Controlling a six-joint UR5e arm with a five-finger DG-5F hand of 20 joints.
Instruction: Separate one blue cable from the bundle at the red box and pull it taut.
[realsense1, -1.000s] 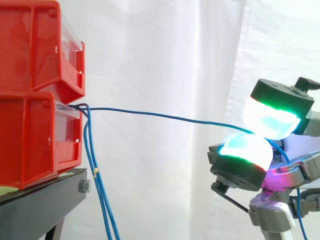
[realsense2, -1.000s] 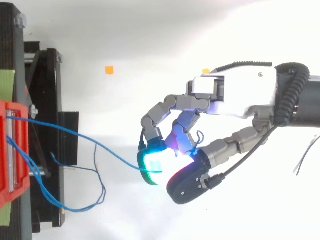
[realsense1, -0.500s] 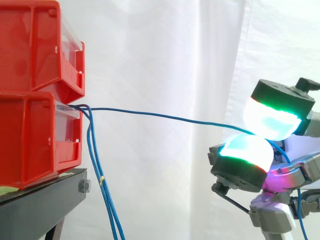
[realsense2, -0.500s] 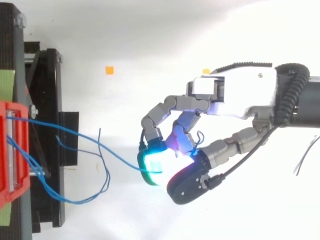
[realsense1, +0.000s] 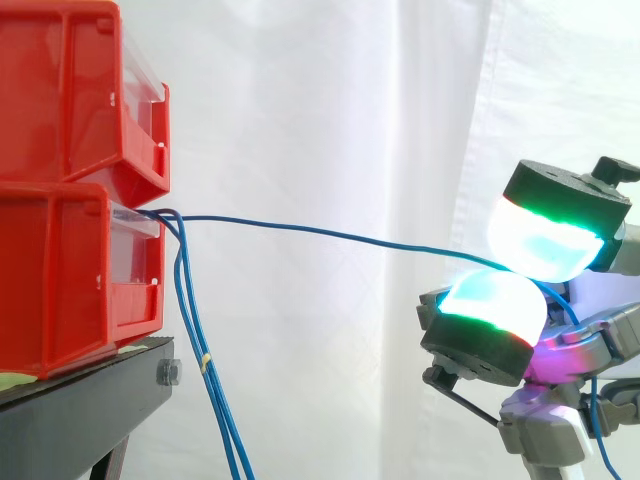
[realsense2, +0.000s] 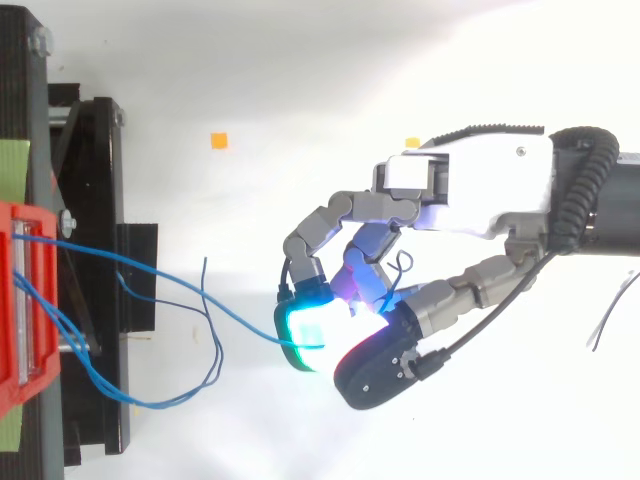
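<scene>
Two red bins (realsense1: 70, 190) are stacked on a black stand at the left. Several thin blue cables come out of the lower bin's front (realsense2: 25, 300). One blue cable (realsense1: 330, 236) runs almost level from the bin to my hand (realsense2: 470, 200) at the right, sagging slightly. The hand is shut on it, pinching it between two glowing fingertips (realsense1: 500, 300). The cable's free end curls behind the fingers (realsense2: 400, 265). The other blue cables (realsense1: 205, 390) hang down from the bin beside the stand and loop loosely below (realsense2: 170, 400).
The black stand (realsense1: 90, 410) carries the bins at the left edge. A white curtain hangs behind. Small orange markers (realsense2: 218, 140) lie on the white floor in the top view.
The hanging loose cables have swung and shifted their loops a little. The hand and the pinched cable have stayed almost still.
</scene>
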